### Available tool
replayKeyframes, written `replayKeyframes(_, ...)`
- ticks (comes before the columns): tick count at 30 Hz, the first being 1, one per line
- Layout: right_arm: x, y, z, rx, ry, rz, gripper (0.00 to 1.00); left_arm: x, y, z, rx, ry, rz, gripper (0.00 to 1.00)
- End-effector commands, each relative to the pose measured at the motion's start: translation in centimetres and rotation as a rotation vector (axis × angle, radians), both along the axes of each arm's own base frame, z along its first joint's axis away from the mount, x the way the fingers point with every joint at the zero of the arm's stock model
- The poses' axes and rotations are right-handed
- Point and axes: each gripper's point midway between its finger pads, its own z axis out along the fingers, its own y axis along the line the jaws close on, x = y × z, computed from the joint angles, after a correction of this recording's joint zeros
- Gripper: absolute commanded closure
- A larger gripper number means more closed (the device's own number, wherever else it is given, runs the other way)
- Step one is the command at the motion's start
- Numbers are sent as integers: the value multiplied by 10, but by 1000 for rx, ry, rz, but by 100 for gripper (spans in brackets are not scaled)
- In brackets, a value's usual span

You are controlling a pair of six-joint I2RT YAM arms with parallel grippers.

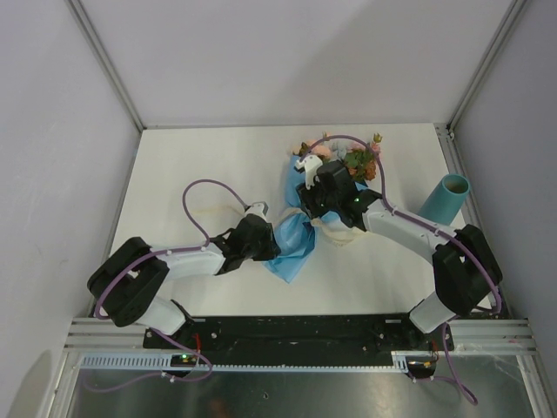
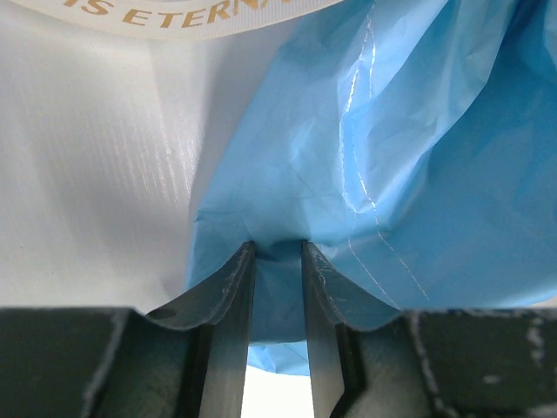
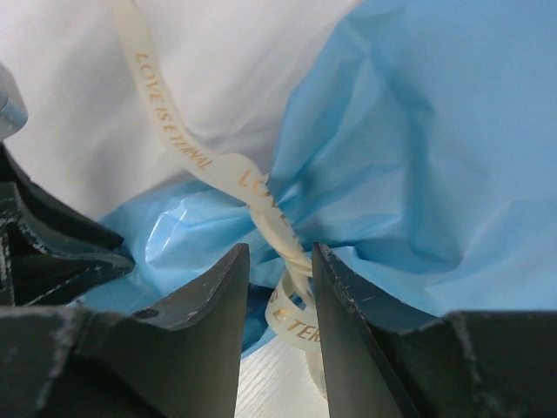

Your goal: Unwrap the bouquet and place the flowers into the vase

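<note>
Bouquet [image 1: 291, 246]: lies on its side mid-bench, blooms towards the far edge and the paper tail towards the arms. It is not yet unwrapped.
Flowers [image 1: 359, 160]: pink, peach and orange heads with green leaves, fanned out beyond the wrap. The stems are hidden inside the paper.
Blue paper [image 2: 418, 174]: thin, creased and soft. Judged light and easily torn, so it should be pulled by a gathered fold, not a single edge.
Ribbon [image 3: 178, 144]: cream with gold lettering, twisted round the gathered waist of the wrap. A loose strand trails over the bench.
Handling: the bundle is judged very light and likely to slide if tugged one-handed, so one arm should pin the paper while the other draws the ribbon. The stems look stiff enough to lift as a bunch below the heads, which could crush.
Left jaws: clenched on a fold of the blue paper at the tail end, with paper filling the gap between them.
Right jaws: parted, straddling the ribbon at the waist. The strand runs in the gap and is not seen pinched.
Left arm [image 1: 187, 259]: reaches in from the near left.
Right arm [image 1: 409, 228]: lies across the wrap from the right.
Vase [image 1: 446, 198]: teal tube near the right edge, well apart from the bouquet and appearing tilted in the top view. Nothing is seen in it.
Bench [image 1: 200, 157]: white and plain.
</note>
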Motion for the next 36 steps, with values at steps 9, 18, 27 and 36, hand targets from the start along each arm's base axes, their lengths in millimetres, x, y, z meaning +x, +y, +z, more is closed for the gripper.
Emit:
replayKeyframes(9,0,-1,-19,-67,28,59,59,3,-4,8,-10,-15,12,67)
replayKeyframes(18,15,-9,-25,-159,-46,-16,63,2,-4,8,-8,-15,13,67)
replayKeyframes(27,19,-3,-28,-193,-91,-33,71,2,-4,10,-15,-18,14,67)
replayKeyframes(36,31,-9,-1,-254,-255,-162,99,0,-1,1,7,-2,23,67)
